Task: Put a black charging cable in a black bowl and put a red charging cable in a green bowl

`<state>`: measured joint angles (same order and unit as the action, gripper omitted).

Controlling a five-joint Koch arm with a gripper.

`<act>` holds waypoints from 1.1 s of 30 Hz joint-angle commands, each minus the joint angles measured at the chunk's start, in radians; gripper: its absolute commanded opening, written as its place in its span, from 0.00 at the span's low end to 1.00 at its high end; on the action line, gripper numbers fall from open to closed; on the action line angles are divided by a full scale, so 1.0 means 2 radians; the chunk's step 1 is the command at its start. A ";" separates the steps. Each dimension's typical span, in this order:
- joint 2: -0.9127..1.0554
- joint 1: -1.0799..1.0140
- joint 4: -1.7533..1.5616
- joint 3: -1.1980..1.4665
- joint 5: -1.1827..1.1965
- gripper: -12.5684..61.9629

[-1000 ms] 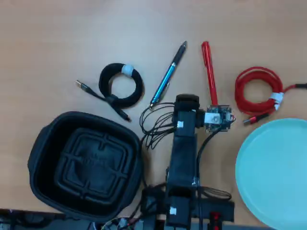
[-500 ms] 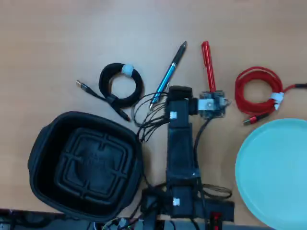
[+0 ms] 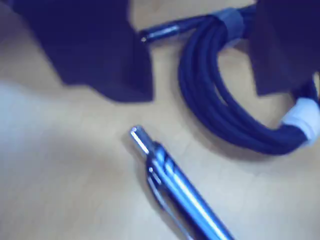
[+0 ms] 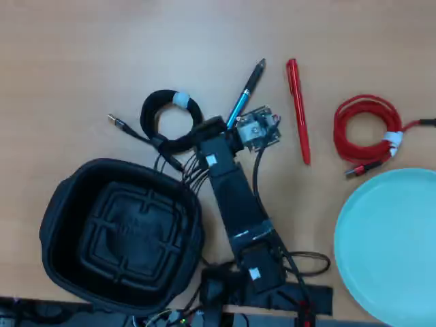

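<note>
Your jaws are gaping wide above the bench (image 4: 82, 54), straddling the black charging cable (image 3: 215, 105), which is lying at the black bowl (image 4: 119, 231)'s 12 o'clock, gripping nothing.

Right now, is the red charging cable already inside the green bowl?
No, in the overhead view the red charging cable lies on the table just above the green bowl, outside its rim.

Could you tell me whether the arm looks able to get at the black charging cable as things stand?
Probably yes. In the wrist view the open gripper has a jaw on each side of the black charging cable; the blue pen lies beside it, seemingly clear.
</note>
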<state>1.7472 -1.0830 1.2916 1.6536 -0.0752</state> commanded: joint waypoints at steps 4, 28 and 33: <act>-0.021 0.048 -0.010 -0.057 -0.021 0.43; -0.197 0.148 -0.037 -0.126 0.051 0.83; -0.242 0.154 -0.036 -0.166 0.057 0.82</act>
<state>1.2701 -0.7854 1.2441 1.4174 0.0077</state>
